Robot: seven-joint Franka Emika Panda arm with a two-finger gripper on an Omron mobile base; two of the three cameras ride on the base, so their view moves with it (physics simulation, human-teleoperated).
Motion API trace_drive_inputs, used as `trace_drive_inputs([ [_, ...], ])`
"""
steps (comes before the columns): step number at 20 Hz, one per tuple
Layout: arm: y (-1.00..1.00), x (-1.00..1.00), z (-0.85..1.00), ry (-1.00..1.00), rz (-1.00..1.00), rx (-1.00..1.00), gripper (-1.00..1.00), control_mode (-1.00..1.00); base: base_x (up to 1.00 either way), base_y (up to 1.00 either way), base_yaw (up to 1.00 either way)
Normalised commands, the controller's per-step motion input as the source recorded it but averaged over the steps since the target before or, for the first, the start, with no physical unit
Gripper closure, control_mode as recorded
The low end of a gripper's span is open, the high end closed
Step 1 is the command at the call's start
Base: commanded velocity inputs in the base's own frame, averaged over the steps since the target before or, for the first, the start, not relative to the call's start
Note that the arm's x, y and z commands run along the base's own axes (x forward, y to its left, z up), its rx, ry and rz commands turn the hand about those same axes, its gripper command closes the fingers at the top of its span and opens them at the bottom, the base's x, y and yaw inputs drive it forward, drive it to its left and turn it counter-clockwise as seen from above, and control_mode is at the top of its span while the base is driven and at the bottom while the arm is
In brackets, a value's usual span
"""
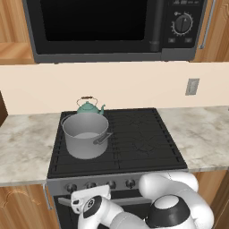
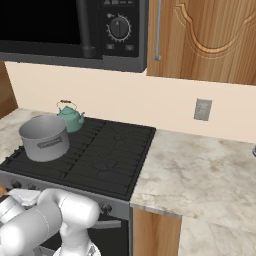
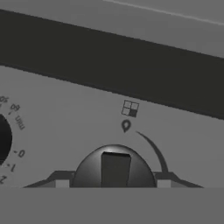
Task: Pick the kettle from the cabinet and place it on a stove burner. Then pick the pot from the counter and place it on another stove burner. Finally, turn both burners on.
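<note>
Up beyond the claw [image 3: 113,183], one wide grey brushed-metal pot [image 1: 85,135] sits empty on the black cooktop grates [image 1: 143,138], with one small teal kettle [image 1: 90,107] just behind it, touching or nearly so. Right before the claw is one round dark knob [image 3: 114,168] (beside another dial marked "min", "0", "1"); its finger tips flank the knob, contact unclear.
</note>
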Motion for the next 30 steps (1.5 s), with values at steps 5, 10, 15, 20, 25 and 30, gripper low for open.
trace_drive_inputs([
  [5,0.00,-0.09,0.00,0.01,0.00,-0.44,1.00,-1.00,0.00,0.00,0.00],
  [10,0.00,-0.08,0.00,0.01,0.00,-0.42,1.00,-1.00,0.00,0.00,0.00],
  [15,0.00,-0.08,0.00,0.00,0.00,-0.40,1.00,-1.00,0.00,0.00,0.00],
  [20,0.00,-0.05,0.00,0.01,0.00,-0.38,1.00,-1.00,0.00,0.00,0.00],
  [25,0.11,0.00,0.00,0.08,0.00,-0.24,1.00,-1.00,0.00,0.00,0.00],
  [30,0.14,0.00,0.00,0.09,0.00,-0.14,1.00,-1.00,0.00,0.00,0.00],
])
